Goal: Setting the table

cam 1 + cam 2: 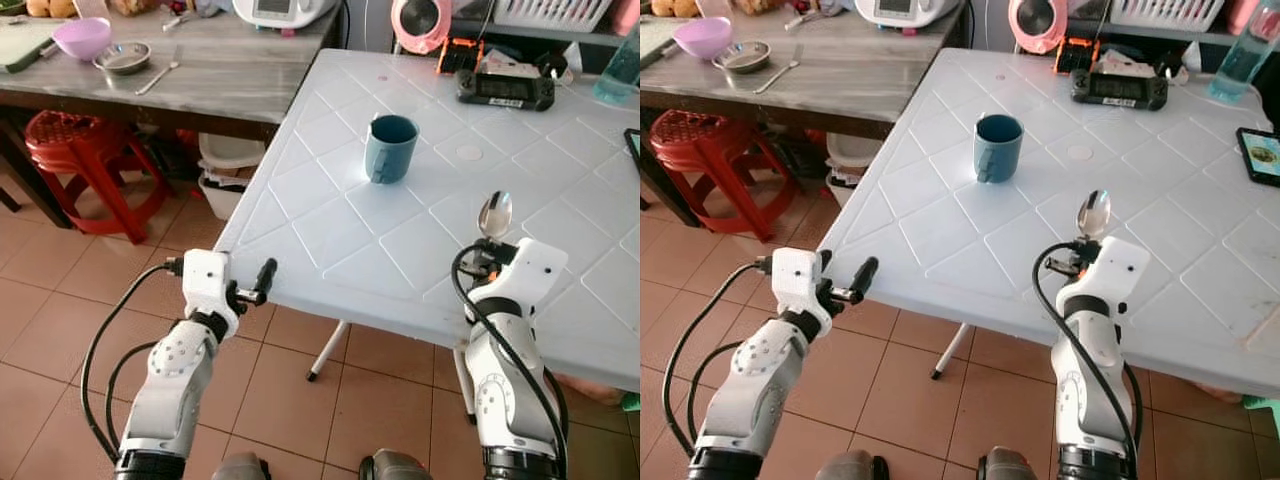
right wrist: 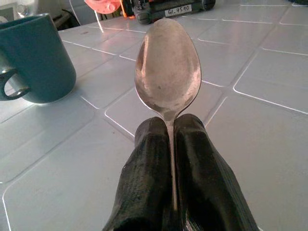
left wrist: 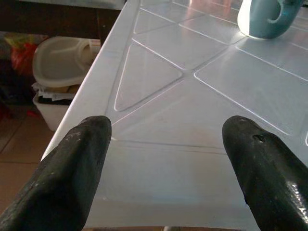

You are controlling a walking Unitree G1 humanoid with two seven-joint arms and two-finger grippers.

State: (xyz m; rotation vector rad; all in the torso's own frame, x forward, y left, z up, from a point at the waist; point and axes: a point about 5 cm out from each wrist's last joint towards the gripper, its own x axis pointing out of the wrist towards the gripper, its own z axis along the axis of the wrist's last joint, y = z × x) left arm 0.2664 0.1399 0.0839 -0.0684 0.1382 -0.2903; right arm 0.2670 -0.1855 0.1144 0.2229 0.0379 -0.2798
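Over white table (image 1: pixel 330 240) | right tool (image 2: pixel 171 139) pinches spoon (image 2: pixel 167 67) | left tool (image 3: pixel 168 144) wide | mug (image 1: pixel 390 147) | label readable

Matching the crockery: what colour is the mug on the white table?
The mug is a dusty teal blue, inside and out; the left eye view shows it best.

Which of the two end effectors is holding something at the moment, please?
The right end effector, shut on the spoon; the left end effector is open over the white table's edge.
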